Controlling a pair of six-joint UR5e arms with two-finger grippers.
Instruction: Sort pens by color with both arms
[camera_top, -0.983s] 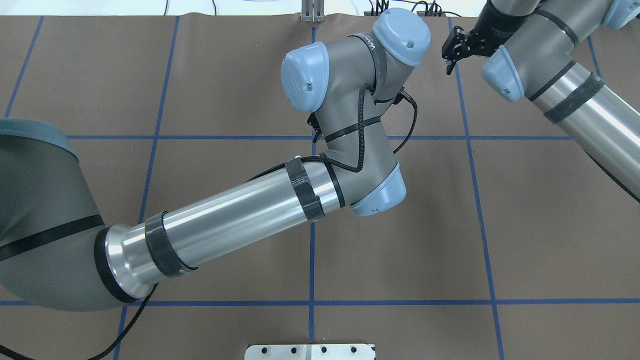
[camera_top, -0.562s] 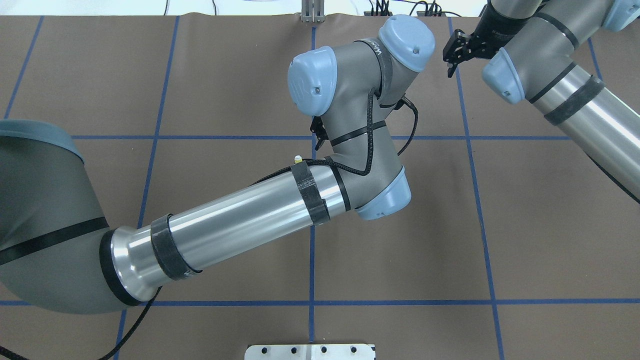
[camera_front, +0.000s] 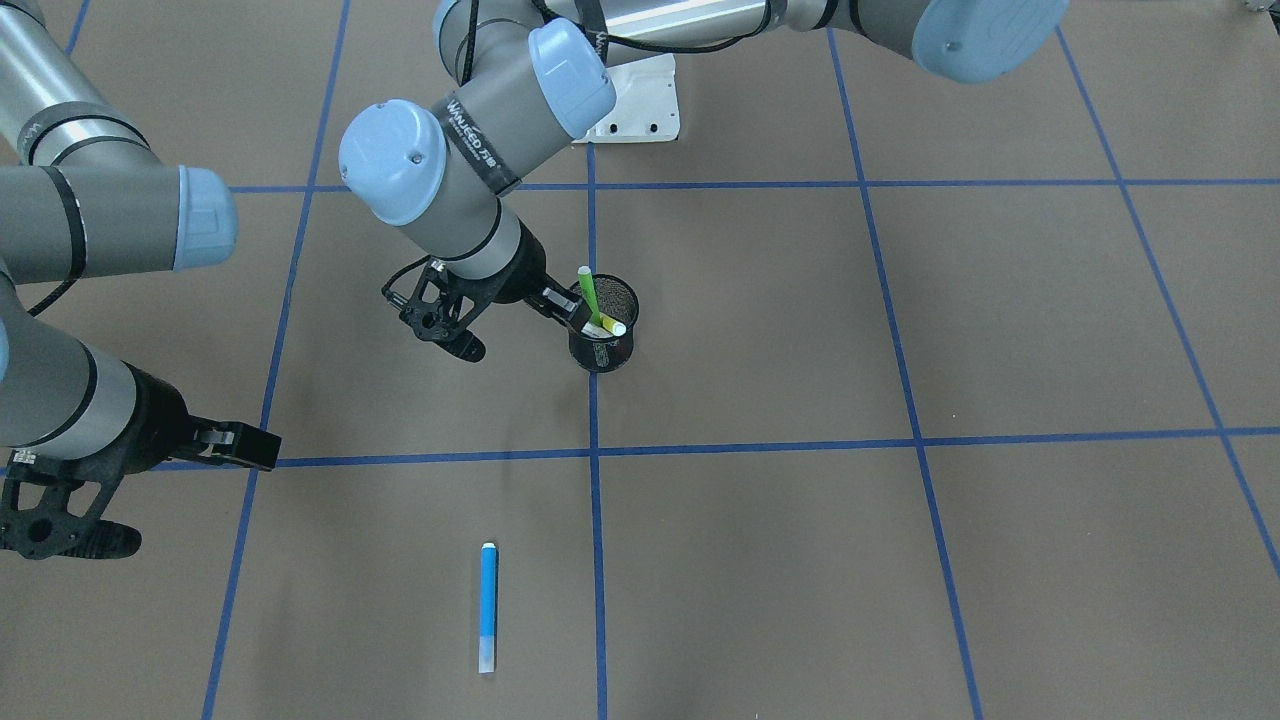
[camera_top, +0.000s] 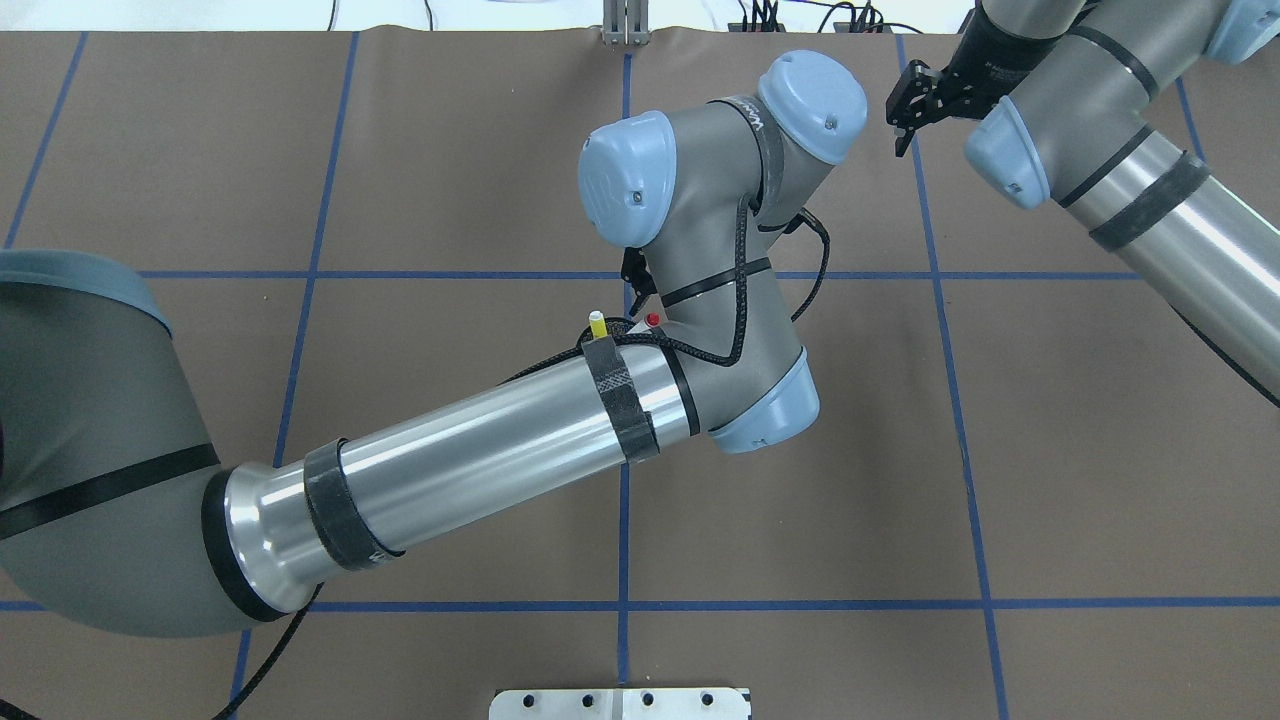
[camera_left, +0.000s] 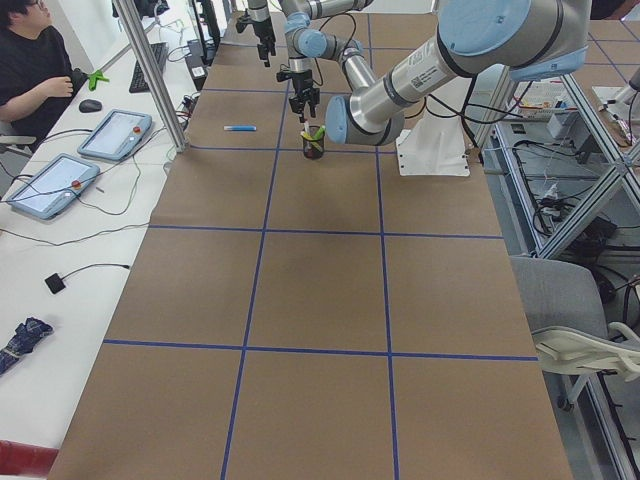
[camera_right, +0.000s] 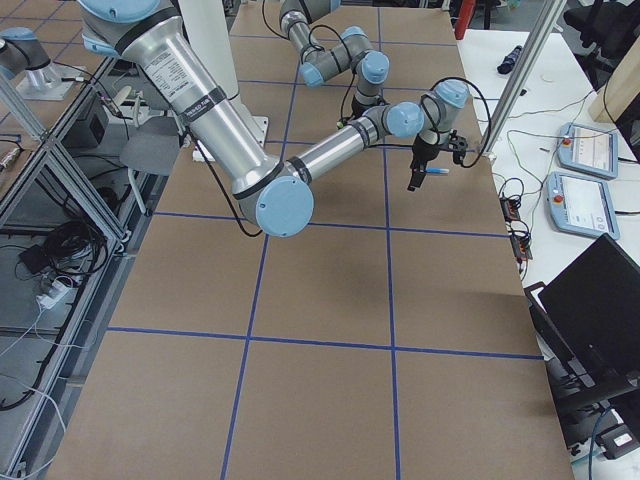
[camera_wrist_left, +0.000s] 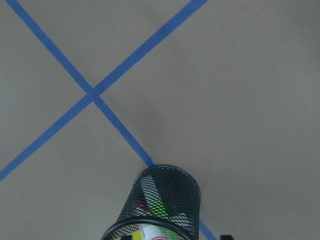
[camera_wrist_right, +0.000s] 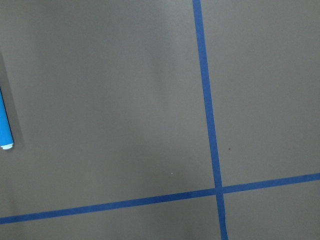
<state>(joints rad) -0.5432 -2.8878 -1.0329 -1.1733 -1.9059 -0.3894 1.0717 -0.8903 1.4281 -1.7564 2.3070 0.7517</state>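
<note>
Tabletop (camera_front: 1000, 330): brown surface, marked into squares by blue tape lines (camera_front: 900, 445).

Left arm (camera_top: 480, 470): reaches across the middle of the table, wrist bent down. Left claw (camera_front: 560, 303) sits at the rim of the mesh cup; contact with the rim cannot be confirmed. Its fingers are hidden under the wrist in the overhead view, but the claw is part open.

Right arm (camera_top: 1150, 200): enters from the robot's right, and the right claw (camera_front: 255, 447) hangs over bare table beside a tape line. Its opening cannot be told: the front view shows it side-on and the overhead view shows it too small.

Mesh cup (camera_front: 603, 350): black, upright, on a tape line, just beside the left claw's tips and well apart from the right claw.

Pens:
- Blue pen (camera_front: 488, 600) lies flat on the table, on the operators' side of both claws, nearer the right claw and apart from it. It shows at the edge of the right wrist view.
- Green pen (camera_front: 587, 290) stands tilted in the cup, next to the left claw.
- Yellow pen (camera_top: 597, 322) leans in the cup.
- White pen with red end (camera_top: 652, 320) is in the cup, close under the left wrist.
</note>
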